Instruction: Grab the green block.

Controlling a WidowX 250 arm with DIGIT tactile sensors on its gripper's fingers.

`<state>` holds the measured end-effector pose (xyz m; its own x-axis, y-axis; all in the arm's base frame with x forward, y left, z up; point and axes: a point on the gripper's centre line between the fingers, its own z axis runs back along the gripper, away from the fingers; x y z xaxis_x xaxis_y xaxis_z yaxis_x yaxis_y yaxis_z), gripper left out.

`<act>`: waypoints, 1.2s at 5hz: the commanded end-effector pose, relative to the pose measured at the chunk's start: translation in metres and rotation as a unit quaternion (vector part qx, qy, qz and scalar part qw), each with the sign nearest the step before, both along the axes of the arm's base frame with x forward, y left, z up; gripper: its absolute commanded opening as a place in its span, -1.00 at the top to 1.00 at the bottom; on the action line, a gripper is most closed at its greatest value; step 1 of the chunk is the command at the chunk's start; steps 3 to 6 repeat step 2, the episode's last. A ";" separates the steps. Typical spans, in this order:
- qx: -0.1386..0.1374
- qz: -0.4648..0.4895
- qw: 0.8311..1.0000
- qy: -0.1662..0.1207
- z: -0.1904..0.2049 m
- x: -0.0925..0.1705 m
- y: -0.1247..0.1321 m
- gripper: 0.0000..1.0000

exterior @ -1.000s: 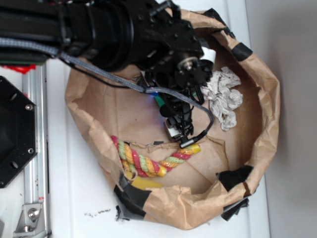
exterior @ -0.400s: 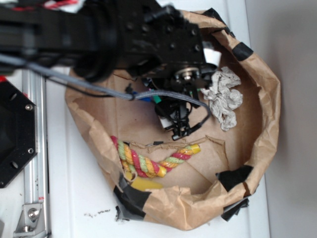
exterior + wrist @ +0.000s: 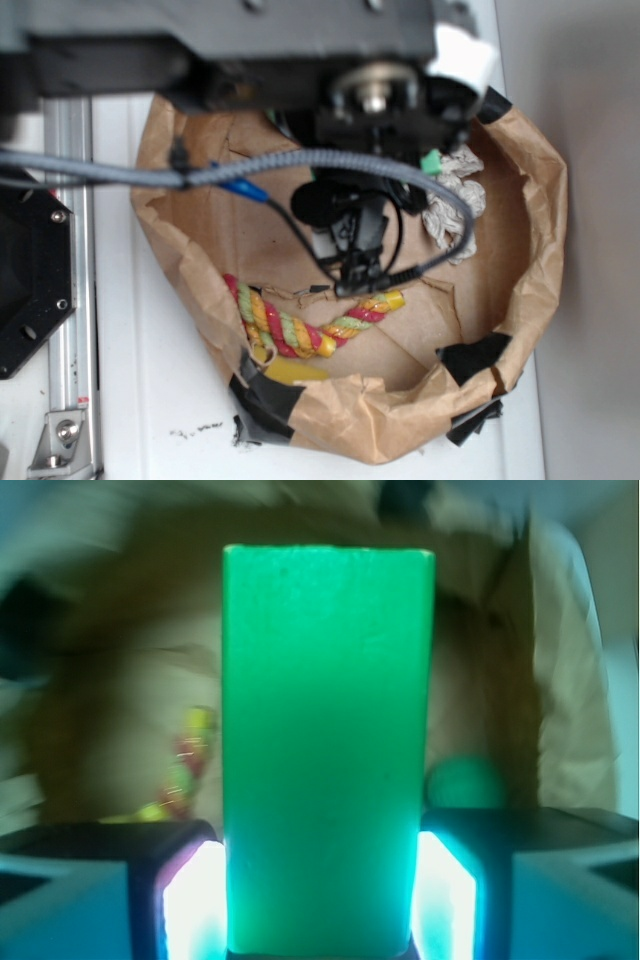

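The green block (image 3: pixel 328 730) fills the middle of the wrist view, a smooth solid-green slab standing upright. My gripper (image 3: pixel 320 880) is shut on its lower end, with one lit finger pad (image 3: pixel 190 900) pressed against each long side. The block is off the bag floor, which lies blurred far behind it. In the exterior view the arm (image 3: pixel 300 50) looms large over the paper bag and hides the fingers. A small green patch (image 3: pixel 430 162) peeks out at the arm's edge; which green thing it is I cannot tell.
The brown paper bag's rim (image 3: pixel 545 210) rings the workspace. Inside lie a coloured rope toy (image 3: pixel 300 328), a crumpled white cloth (image 3: pixel 458 205) and a round green ball (image 3: pixel 465 783). A yellow item (image 3: pixel 290 371) sits at the near wall. A metal rail (image 3: pixel 70 300) runs on the left.
The arm has risen toward the exterior camera and now looks larger and blurred. The green seen low near the bag floor has gone up with it.
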<state>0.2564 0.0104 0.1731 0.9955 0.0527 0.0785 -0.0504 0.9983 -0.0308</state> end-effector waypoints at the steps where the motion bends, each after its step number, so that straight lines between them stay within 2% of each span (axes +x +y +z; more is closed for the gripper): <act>1: 0.003 0.020 1.000 0.011 -0.004 0.003 -0.028 1.00; 2: 0.019 0.031 0.999 0.007 -0.010 0.011 -0.028 1.00; 6: 0.019 0.031 0.999 0.007 -0.010 0.011 -0.028 1.00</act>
